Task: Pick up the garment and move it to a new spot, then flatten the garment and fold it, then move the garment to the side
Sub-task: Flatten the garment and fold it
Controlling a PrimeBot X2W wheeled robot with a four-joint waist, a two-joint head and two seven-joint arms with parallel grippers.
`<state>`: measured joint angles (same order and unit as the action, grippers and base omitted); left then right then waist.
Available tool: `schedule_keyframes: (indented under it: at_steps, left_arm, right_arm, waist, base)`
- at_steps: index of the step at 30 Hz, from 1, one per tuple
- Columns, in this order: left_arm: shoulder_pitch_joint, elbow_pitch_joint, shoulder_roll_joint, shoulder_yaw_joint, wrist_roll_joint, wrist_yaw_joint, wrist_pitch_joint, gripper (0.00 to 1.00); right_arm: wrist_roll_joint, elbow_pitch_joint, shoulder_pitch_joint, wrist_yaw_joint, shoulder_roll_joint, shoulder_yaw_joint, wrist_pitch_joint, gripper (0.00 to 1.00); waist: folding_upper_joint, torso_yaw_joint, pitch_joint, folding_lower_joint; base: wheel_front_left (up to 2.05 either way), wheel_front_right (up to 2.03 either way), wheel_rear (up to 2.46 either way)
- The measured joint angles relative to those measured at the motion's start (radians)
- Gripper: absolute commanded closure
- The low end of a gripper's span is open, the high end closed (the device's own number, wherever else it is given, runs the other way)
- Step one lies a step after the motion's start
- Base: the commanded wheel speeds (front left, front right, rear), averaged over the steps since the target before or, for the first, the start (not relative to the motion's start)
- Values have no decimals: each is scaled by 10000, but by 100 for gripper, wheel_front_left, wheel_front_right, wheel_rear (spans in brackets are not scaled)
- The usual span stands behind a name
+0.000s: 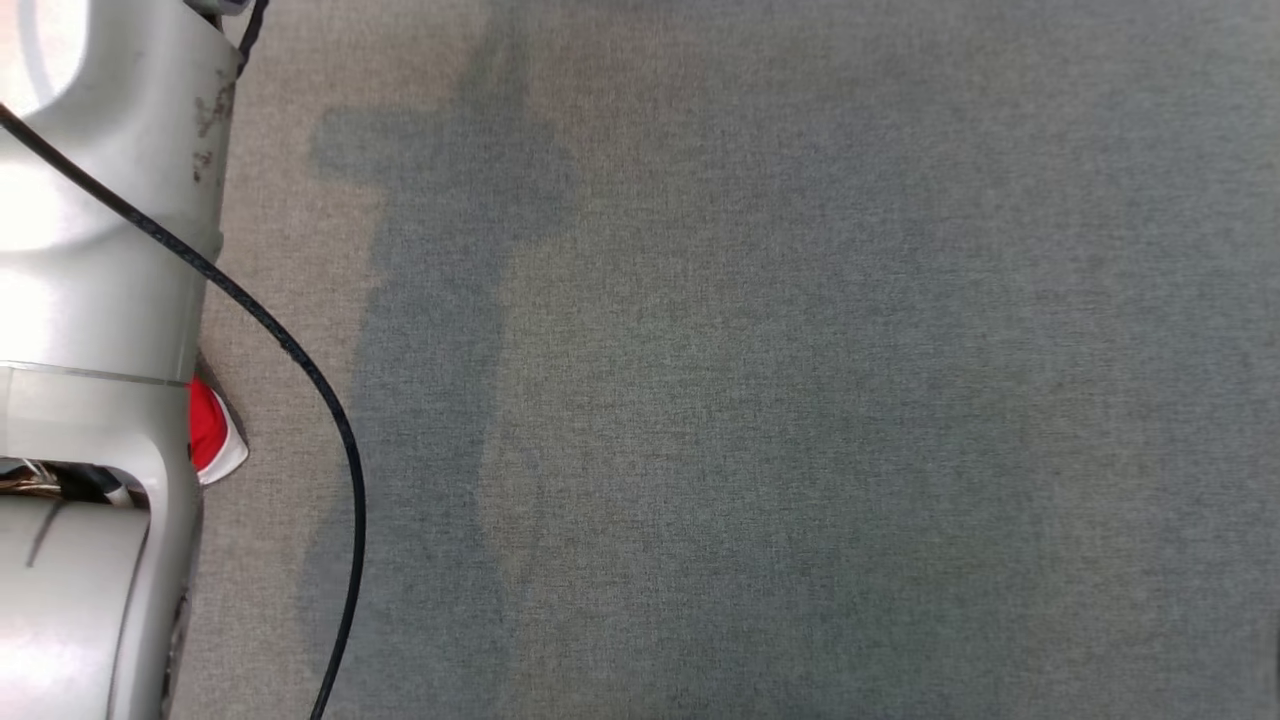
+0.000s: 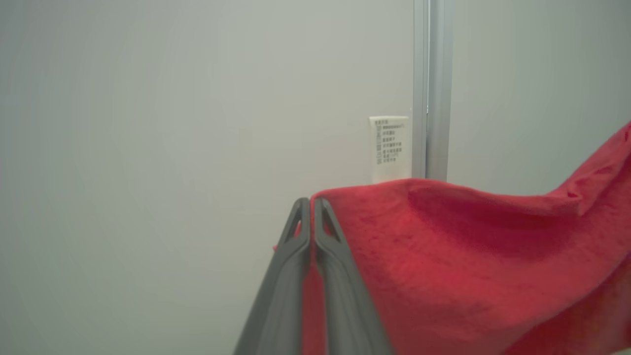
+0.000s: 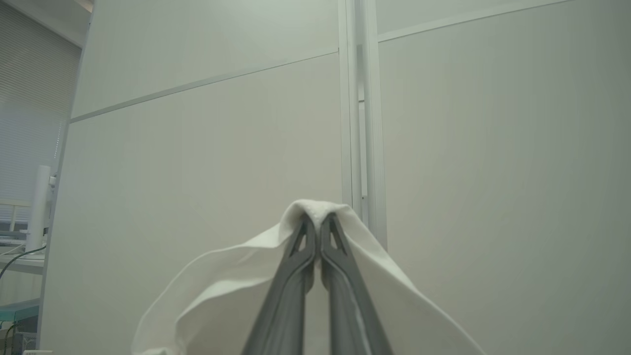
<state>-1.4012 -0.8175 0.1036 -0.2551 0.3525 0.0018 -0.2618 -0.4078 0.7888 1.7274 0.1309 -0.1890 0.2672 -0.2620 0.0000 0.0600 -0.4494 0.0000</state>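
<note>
The garment (image 2: pixel 468 266) is showing as soft, fuzzy red cloth, sagging in a broad rounded fold just to the right of the left gripper (image 2: pixel 310 201). That gripper's two long grey fingers (image 2: pixel 342 281) are pressing tip to tip, fully closed, with a thin strip of the red pile pinched between them lower down. Beyond the tips a smooth pale wall panel (image 2: pixel 148 148) is standing, with a metal post (image 2: pixel 432 88) and a small printed label (image 2: pixel 389 148).

The right gripper (image 3: pixel 318 221) is clamping just as tight, nipping a smooth white hem (image 3: pixel 222 281) that is arching over its tips and draping down both sides. It is probably part of the same garment, though I can't be sure.

In the head view a red-and-white corner (image 1: pixel 212 440) is peeking out beside a glossy pale forearm (image 1: pixel 90 250), over a grey woven surface (image 1: pixel 800 400) with a black cable (image 1: pixel 300 355) curving across.
</note>
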Motion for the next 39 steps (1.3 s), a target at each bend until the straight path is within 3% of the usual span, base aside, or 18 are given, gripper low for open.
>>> schedule_keyframes:
  at_steps: [8, 16, 23, 29, 39]
  left_arm:
    - [1234, -257, -159, -31, -468, -431, -13, 100]
    - [2694, -915, -150, -150, -959, -594, -13, 100]
    - [4132, -1371, -104, -380, -1434, -627, -13, 100]
    - [5197, -1639, -117, -744, -1900, -625, -13, 100]
    - [6747, -1603, -29, -1593, -2738, -499, -15, 100]
  right_arm:
    - [15, -100, -2524, -2, -161, 236, -13, 100]
    - [-966, 203, -4695, -2, -477, 328, -13, 100]
    - [-2401, 94, -6577, -2, -577, 468, -13, 100]
    - [-3511, 587, -8072, -2, -763, 1229, 13, 100]
    - [-5233, 650, -10014, -2, -1377, 2495, 1166, 100]
  waist:
    - [0, 205, -698, 0]
    - [0, 314, -780, 1]
    - [0, 251, -290, 0]
    - [0, 176, 375, 0]
    - [0, 107, 1553, 0]
  base:
    - [0, 0, 0]
    - [0, 0, 0]
    - [0, 0, 0]
    - [0, 0, 0]
    - [0, 0, 0]
